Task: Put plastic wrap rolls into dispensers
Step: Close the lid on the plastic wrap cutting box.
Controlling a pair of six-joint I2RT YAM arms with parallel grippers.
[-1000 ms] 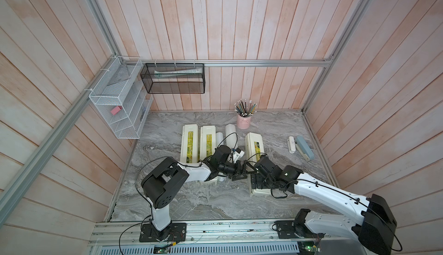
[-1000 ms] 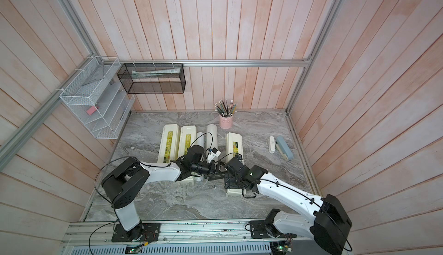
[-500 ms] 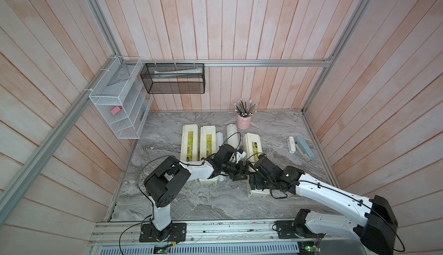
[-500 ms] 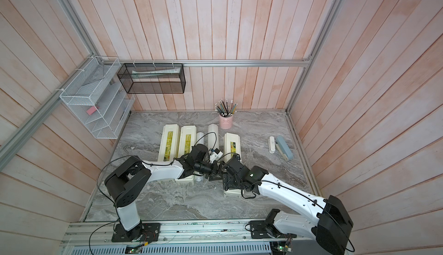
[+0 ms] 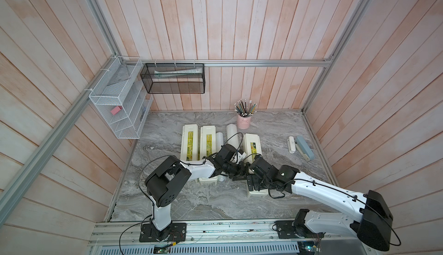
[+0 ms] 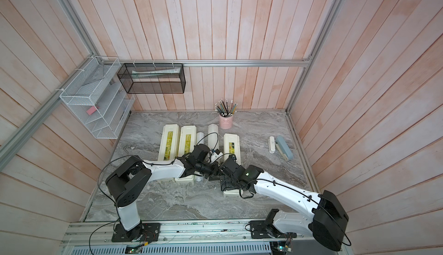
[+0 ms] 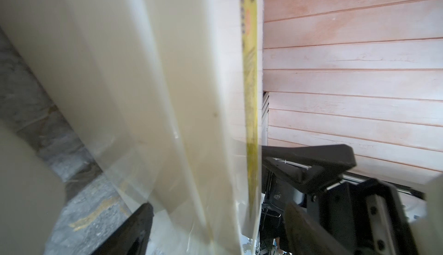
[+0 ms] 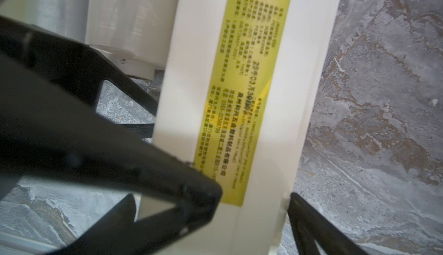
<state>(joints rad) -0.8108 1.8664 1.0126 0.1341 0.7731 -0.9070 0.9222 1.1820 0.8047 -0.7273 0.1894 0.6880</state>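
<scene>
Three dispensers lie flat on the table point(image 5: 191, 201), long axes all approx 12–6 o'clock, label strips up. The left dispenser point(image 5: 189, 143) and middle dispenser point(image 5: 208, 144) sit side by side, just left of centre. The right dispenser point(image 5: 253, 146) lies apart from them toward 3 o'clock, far end at 12, near end at 6. Two rolls show, both parallel to the dispensers, 12–6. The thin roll point(image 5: 219, 137) is just beside the middle dispenser on its 3 o'clock side. The thick roll point(image 5: 232, 131) lies betw the thin roll and the right dispenser, its far end reaching further toward 12. Both arms meet over the near half of the right dispenser and hide that part in both top views. The right gripper point(image 8: 251, 193) comes in from approx 4 o'clock. In the rt wrist view its jaws stand wide apart w/ the right dispenser's near end betw them, one finger point(image 8: 167, 170) across the label side and the other at the opposite long edge. Can't tell if they press on it. The left gripper point(image 7: 215, 208) reaches in from approx 8 o'clock at that dispenser's 9 o'clock flank. Its jaws are apart, w/ a cream wall and an edge-on yellow strip betw them. Can't tell if it grips. A pencil cup point(image 5: 244, 122) stands at 12 o'clock of the right dispenser, and a stapler point(image 5: 304, 147) lies well apart at 3 o'clock.
</scene>
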